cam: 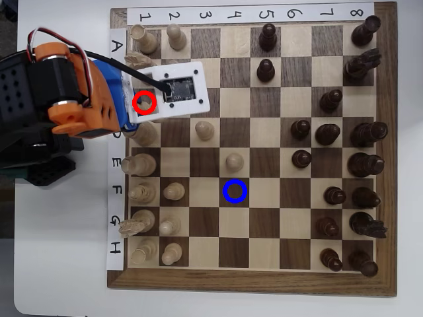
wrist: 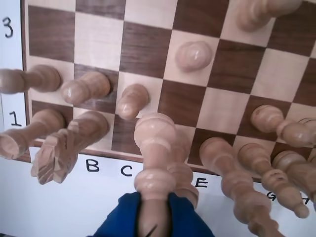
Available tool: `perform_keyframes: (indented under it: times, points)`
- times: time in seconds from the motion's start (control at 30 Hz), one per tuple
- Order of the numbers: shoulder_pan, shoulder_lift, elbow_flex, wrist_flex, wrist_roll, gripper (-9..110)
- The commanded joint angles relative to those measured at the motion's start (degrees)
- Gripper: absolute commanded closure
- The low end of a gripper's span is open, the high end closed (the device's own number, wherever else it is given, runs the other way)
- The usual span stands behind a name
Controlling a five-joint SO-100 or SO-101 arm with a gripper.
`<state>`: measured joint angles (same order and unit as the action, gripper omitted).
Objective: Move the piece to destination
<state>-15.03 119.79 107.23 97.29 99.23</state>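
Gripping a pale piece (wrist: 155, 148) at the board's (cam: 383, 152) edge, the blue-padded gripper (wrist: 154, 217) closes round it in the wrist view. Overhead, the red circle (cam: 144, 102) marks that piece under the arm (cam: 73, 99), while the blue-circled destination (cam: 234, 191) sits well apart toward the board's middle.

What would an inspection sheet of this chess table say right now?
Surface: wooden chessboard on a white table.
Job's things: pale piece at the board's edge, between the claw's fingers; blue-circled dark square empty.
Clutter: pale pawn on the square beside the circled one; dark pieces crowd the far side from the arm.
Claw: blue fingers flank the piece's top; firmness of grip unclear.
Cables: black cable and red and white wires on the arm.
Surroundings: nothing seen.
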Motion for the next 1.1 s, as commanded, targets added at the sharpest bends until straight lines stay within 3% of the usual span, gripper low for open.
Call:
perform_keyframes:
  times: [0.0,0.5,1.07]
  points:
    - [3.60,6.50,-14.24,1.49,-2.37,101]
    - [12.74,3.60,-32.52,1.41,-5.27,101]
    - [21.18,-20.48,-58.36,-0.09,-7.47,100]
